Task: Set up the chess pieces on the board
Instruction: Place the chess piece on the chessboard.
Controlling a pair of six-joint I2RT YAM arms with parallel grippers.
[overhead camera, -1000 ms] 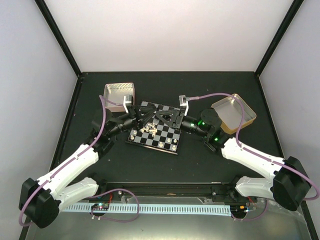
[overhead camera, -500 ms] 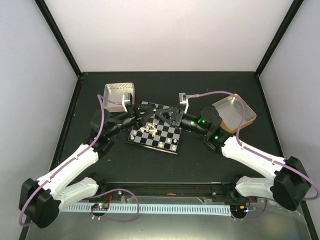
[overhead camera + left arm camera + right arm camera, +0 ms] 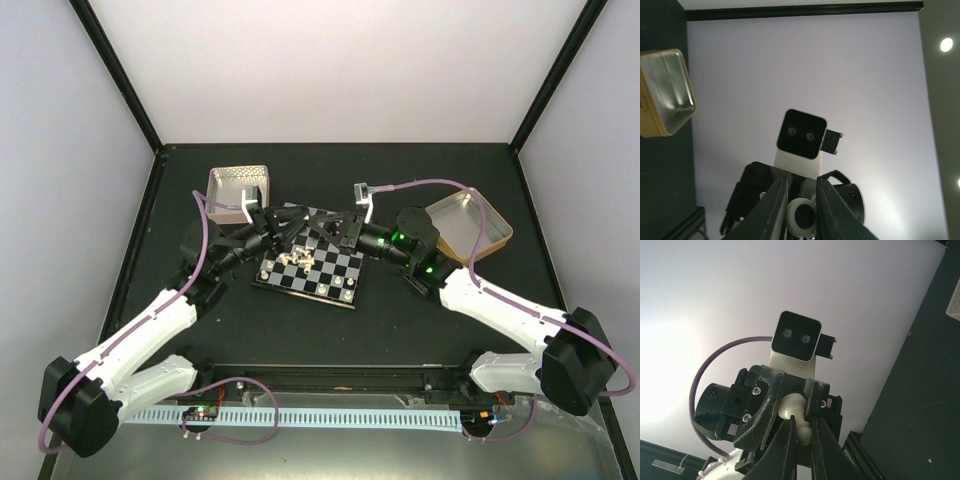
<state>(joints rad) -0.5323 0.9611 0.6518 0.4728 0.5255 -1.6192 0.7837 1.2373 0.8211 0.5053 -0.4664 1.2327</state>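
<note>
A handover of a single small cream-white chess piece (image 3: pixel 791 406) is judged to be in hand. The piece is held in the air between the left gripper (image 3: pixel 801 200) and the right gripper (image 3: pixel 803 429), which are brought tip to tip above the far edge of the flat black and grey-white checkered chessboard (image 3: pixel 322 272). In the left wrist view the round base of the piece is seen pinched between narrowly set fingers. In the right wrist view its rounded head is seen nipped between the right fingers, equally narrow. Both grippers are therefore taken to be closed on the same piece, though which one bears it cannot be told. On the board, a loose cluster of tiny cream-white pieces (image 3: pixel 292 258) is seen towards the left side, and a few more pieces (image 3: pixel 345 287) near the near right corner. Whether they stand or lie is too small to tell, and no ordered rows are made out, so the task is judged far from done. A silver square tin (image 3: pixel 238 188) is seen near the board's far left corner and a gold tin (image 3: pixel 470 228) well to the right, both on the black table (image 3: pixel 400 320). For the next move, one grip would have to be released only once the other is firm. The piece would then have to be lowered upright onto its proper square without neighbouring pieces being knocked.
</note>
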